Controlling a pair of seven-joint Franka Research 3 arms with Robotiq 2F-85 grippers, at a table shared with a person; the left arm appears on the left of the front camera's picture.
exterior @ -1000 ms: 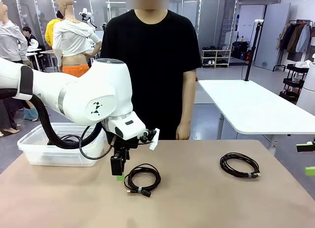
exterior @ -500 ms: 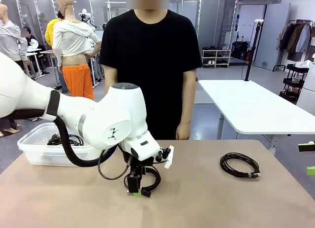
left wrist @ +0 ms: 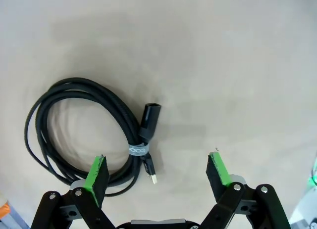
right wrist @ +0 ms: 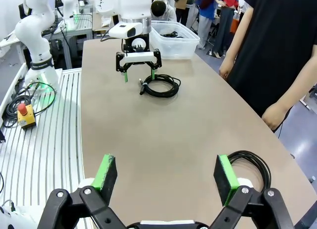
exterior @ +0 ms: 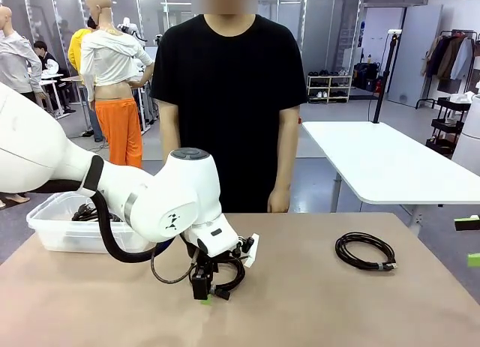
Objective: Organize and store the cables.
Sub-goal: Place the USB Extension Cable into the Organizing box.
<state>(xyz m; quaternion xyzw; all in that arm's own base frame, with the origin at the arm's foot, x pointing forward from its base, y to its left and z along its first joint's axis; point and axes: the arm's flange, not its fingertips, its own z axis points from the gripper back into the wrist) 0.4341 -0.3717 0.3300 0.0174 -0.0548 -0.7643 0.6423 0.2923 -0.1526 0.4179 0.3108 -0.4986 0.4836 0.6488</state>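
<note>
A coiled black cable (left wrist: 79, 125), bound with a grey tie (left wrist: 136, 150), lies on the tan table under my left gripper (left wrist: 157, 172). That gripper is open and low over the coil. One green pad sits over the coil's near edge, and the tie and plug end (left wrist: 150, 118) lie between the fingers. From the front, the left gripper (exterior: 202, 293) covers part of this cable (exterior: 229, 276). A second coiled cable (exterior: 365, 250) lies at the right. My right gripper (right wrist: 166, 174) is open above the table, with that second cable (right wrist: 253, 164) just beyond its right finger.
A clear plastic bin (exterior: 52, 231) holding black cables (exterior: 94, 210) stands at the table's far left. A person in a black shirt (exterior: 229, 100) stands at the far edge, hands down. The right gripper's green pads (exterior: 472, 259) show at the right edge.
My left arm has swung from beside the bin toward the middle and come down, so its open gripper now straddles the near cable. The right arm and second cable have not moved.
</note>
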